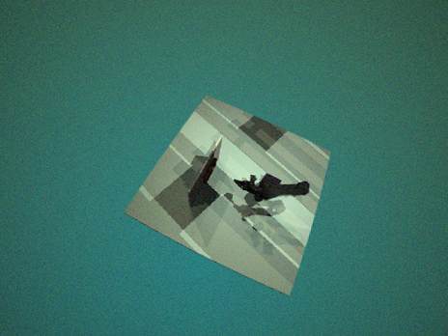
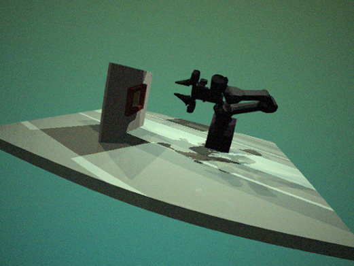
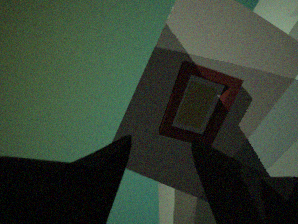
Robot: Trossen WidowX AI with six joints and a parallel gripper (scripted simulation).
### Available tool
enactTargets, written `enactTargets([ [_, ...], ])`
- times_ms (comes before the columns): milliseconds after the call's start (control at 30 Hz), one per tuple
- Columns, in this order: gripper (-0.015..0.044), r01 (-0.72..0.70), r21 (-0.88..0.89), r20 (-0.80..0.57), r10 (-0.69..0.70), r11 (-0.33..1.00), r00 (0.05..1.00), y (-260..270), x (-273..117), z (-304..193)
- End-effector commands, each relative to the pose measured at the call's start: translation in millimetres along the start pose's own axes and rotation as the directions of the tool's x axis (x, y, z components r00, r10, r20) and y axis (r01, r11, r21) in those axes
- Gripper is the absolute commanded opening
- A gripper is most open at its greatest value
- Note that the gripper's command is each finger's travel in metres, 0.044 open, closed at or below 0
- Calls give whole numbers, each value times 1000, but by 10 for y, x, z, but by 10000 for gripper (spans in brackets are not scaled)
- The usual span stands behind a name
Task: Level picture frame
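Note:
The dark red picture frame (image 1: pixel 210 171) (image 2: pixel 130 103) (image 3: pixel 176 102) hangs on the front of the upright grey wall panel (image 2: pixel 115 103) (image 3: pixel 145 100). Against the panel's edges it looks tilted by a few degrees, its right side higher in the exterior view and the wrist view. The screw and the notched strip are hidden behind it. My gripper (image 1: pixel 236 180) (image 2: pixel 175 88) (image 3: pixel 161 141) is open and empty, drawn back in front of the panel. Its fingers point at the panel, one above the other in the exterior view, and do not touch the frame.
The panel stands on a pale striped table board (image 1: pixel 256 259) (image 2: pixel 199 198). The arm's dark base block (image 2: pixel 220 134) stands on the same board, to the right of the panel. Shadows of the arm and panel lie across the board and part of the panel.

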State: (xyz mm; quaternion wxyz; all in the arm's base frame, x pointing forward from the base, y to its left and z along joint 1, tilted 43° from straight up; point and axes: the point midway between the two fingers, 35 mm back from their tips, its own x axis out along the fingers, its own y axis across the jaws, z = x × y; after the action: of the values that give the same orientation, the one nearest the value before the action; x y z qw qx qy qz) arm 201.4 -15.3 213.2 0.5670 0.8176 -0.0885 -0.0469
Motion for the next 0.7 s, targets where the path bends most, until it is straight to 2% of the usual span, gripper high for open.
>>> enactTargets([
  [0,260,-2,-4,5,2,1000,1000,8,-3,5],
  [667,260,-2,-4,5,2,1000,1000,8,-3,5],
])
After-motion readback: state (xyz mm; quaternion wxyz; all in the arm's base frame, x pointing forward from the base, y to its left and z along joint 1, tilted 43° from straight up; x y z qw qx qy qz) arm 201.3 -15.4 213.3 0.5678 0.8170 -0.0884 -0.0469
